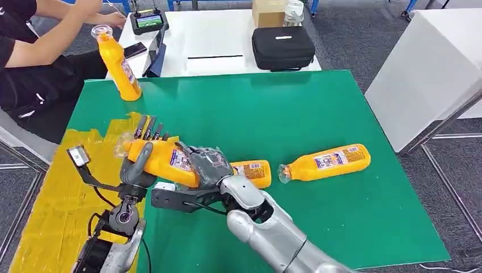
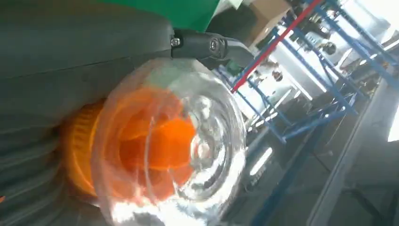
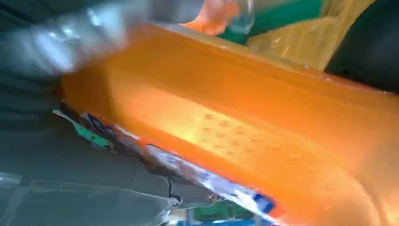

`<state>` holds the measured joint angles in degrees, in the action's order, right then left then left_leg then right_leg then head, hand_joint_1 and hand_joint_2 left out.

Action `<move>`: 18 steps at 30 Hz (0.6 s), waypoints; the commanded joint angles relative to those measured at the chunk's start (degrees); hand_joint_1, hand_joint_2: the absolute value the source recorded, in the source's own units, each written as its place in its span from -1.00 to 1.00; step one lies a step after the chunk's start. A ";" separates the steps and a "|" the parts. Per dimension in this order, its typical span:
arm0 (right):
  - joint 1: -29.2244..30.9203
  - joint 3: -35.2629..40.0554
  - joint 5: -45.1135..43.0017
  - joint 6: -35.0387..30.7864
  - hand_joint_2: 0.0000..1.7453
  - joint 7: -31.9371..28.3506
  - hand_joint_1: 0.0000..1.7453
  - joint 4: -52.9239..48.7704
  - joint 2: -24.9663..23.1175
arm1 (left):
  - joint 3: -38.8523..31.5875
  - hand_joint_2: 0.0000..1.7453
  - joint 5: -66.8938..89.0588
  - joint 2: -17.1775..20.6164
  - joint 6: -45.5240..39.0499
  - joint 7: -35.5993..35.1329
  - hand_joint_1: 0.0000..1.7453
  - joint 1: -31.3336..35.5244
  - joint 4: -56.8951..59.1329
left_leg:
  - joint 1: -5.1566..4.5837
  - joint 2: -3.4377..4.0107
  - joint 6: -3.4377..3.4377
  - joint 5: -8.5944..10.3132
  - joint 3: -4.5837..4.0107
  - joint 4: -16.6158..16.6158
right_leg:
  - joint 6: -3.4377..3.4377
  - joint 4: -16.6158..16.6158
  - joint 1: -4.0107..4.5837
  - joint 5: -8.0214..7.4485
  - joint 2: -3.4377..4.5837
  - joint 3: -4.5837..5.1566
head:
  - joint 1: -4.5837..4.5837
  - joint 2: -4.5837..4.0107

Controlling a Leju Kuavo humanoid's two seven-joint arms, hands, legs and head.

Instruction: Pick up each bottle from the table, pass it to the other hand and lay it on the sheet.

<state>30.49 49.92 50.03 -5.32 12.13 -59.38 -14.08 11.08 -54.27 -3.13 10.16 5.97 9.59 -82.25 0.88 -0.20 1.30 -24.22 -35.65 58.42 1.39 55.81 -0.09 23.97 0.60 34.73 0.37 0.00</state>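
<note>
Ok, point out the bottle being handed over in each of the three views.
Head view: the held bottle lies crosswise near the left, gripped by the right hand, the left hand open around it.
Left wrist view: its clear cap end-on, centre.
Right wrist view: its orange body across the frame.
Shared landmark: the green table top.

Head camera looks down; wrist cameras press against the held bottle (image 1: 165,159).
</note>
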 commanded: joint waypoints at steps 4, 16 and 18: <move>6.06 -2.13 1.89 -1.98 1.00 -1.13 1.00 19.91 -4.86 | 12.81 1.00 2.90 -3.13 -4.61 0.16 -1.00 5.53 7.21 | -0.03 -0.21 -0.04 0.05 0.09 -0.03 | -0.02 -0.02 -0.02 0.05 -0.27 -0.18 | -0.07 0.00; 6.20 -5.24 3.18 -2.99 1.00 0.74 1.00 18.32 -3.22 | 18.26 1.00 7.17 -3.45 -7.95 0.62 -1.00 6.11 6.93 | -0.03 -0.23 -0.03 0.06 -0.04 0.02 | -0.11 0.00 -0.01 -0.02 -0.30 0.01 | -0.02 0.00; 6.20 -5.24 3.18 -2.99 1.00 0.74 1.00 18.32 -3.22 | 18.26 1.00 7.17 -3.45 -7.95 0.62 -1.00 6.11 6.93 | -0.02 -0.17 -0.03 0.06 -0.04 0.01 | -0.11 -0.02 -0.01 -0.05 -0.22 0.03 | -0.02 0.00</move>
<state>34.96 44.44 52.06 -8.39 11.96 -46.05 -17.22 18.49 -49.66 -4.76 2.10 7.45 12.29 -78.01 0.88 -0.17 1.26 -24.18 -35.74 58.44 1.26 55.81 -0.08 23.87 0.62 34.88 0.35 0.00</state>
